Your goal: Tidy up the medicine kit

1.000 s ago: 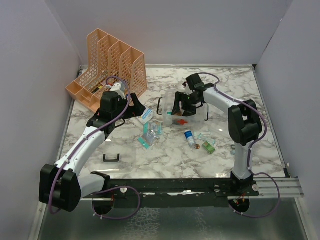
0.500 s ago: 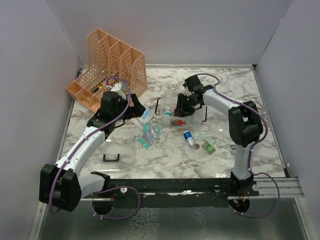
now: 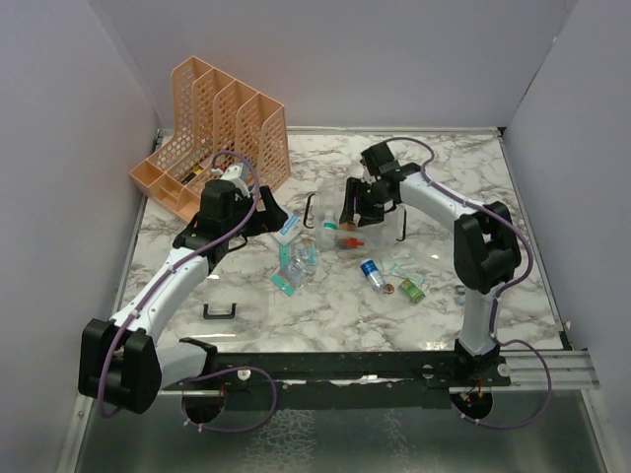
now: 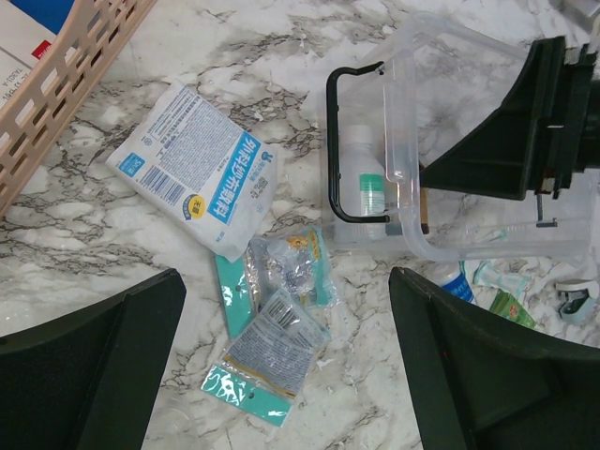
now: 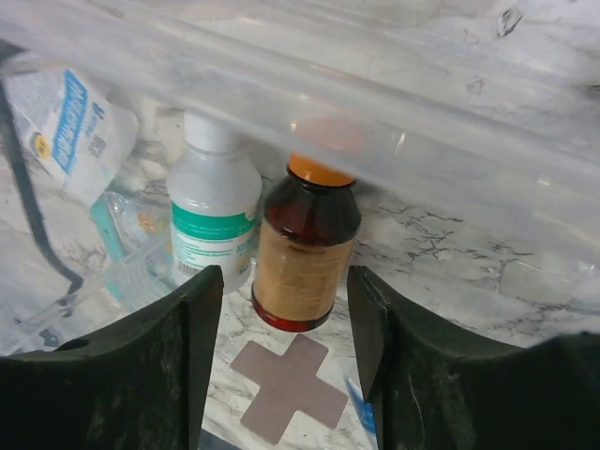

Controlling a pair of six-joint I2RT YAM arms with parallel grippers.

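The left gripper [image 4: 286, 309] gaped empty, while the right gripper [image 5: 283, 319], jaws apart, hovered over the brown orange-capped bottle [image 5: 305, 248] stowed inside the clear plastic medicine kit [image 4: 403, 117].

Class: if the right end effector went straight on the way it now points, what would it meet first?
Probably the brown bottle, lying dead ahead inside the clear kit, though depth is hard to judge.

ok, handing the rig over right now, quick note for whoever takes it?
Left end effector: open, empty, above the white pouch and sachets.
Right end effector: open, at the medicine kit, jaws either side of the brown bottle, seemingly not clamped.
Done: brown bottle and white bottle seem inside the kit.
Left: white pouch, sachets, blue-capped vial, green packet lie outside.
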